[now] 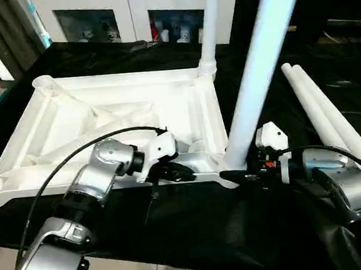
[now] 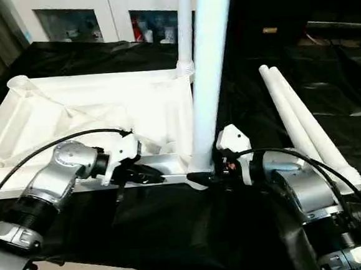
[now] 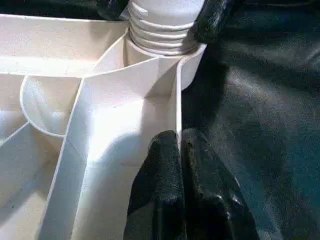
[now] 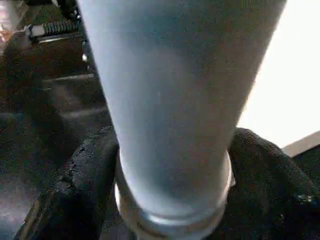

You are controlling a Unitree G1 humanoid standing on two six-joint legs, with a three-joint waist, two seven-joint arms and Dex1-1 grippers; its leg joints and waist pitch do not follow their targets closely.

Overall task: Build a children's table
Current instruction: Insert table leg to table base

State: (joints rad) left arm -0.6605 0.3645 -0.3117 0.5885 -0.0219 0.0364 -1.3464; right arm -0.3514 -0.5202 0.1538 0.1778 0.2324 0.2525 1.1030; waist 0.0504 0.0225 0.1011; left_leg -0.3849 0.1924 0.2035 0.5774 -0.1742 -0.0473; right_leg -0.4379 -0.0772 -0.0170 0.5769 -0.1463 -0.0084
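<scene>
Tabletop of white plastic is laid upside down on a counter draped in black cloth, its ribbed, X-braced underside turned upward. Two legs are stood upright in corner sockets on its right-hand side: a far leg at the back corner and a near leg at the front corner, the latter leaning slightly. Two further legs are laid side by side on the cloth to the right of the tabletop, touching each other along their length. The left gripper is clenched on the thin front rim wall of the tabletop, one black finger on each side of it, a little to the left of the near leg's socket. The right gripper is placed around the base of the near leg, just above its socket, with a black finger seen on either side of the tube; the leg is squeezed, not merely bracketed. White cabinets with glass doors are seen behind the counter.
</scene>
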